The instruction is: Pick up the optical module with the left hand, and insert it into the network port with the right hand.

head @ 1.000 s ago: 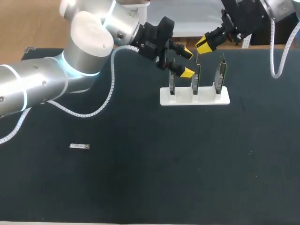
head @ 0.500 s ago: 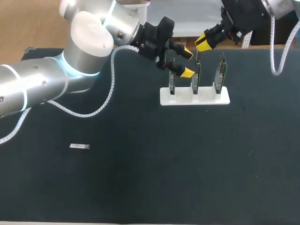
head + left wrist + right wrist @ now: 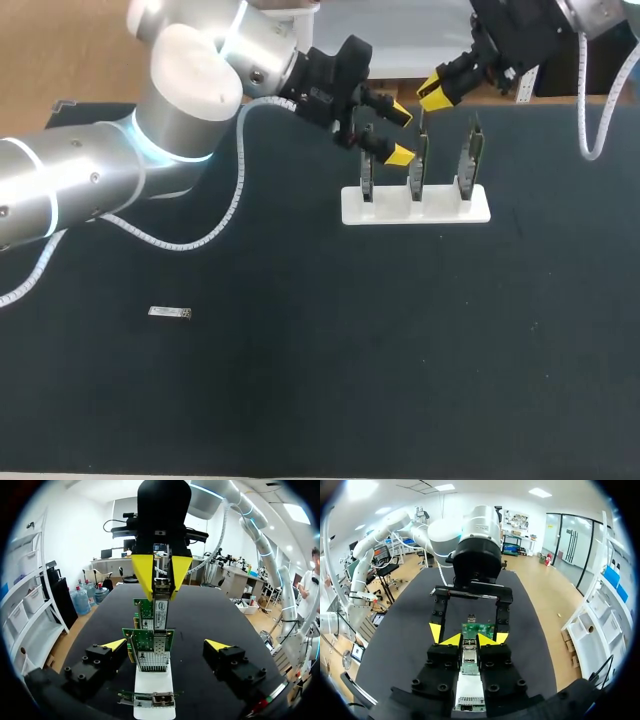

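My right gripper (image 3: 436,95) is shut on a small silver optical module (image 3: 160,611), held over the middle green network card (image 3: 419,163) of a white stand (image 3: 440,212). In the right wrist view the module (image 3: 469,656) sits between my own yellow tips (image 3: 470,641), with the card's port (image 3: 478,630) just ahead. My left gripper (image 3: 399,133) hangs open beside the stand, its fingers wide on either side of the nearest card (image 3: 150,647), touching nothing. A second module (image 3: 170,313) lies flat on the black mat at the left.
The stand holds three upright cards in a row, with the left one (image 3: 367,176) and the right one (image 3: 470,158) flanking the middle. The two grippers are close together above it. Black mat (image 3: 350,350) covers the table.
My right gripper with the module has held its place. The left arm has kept still.
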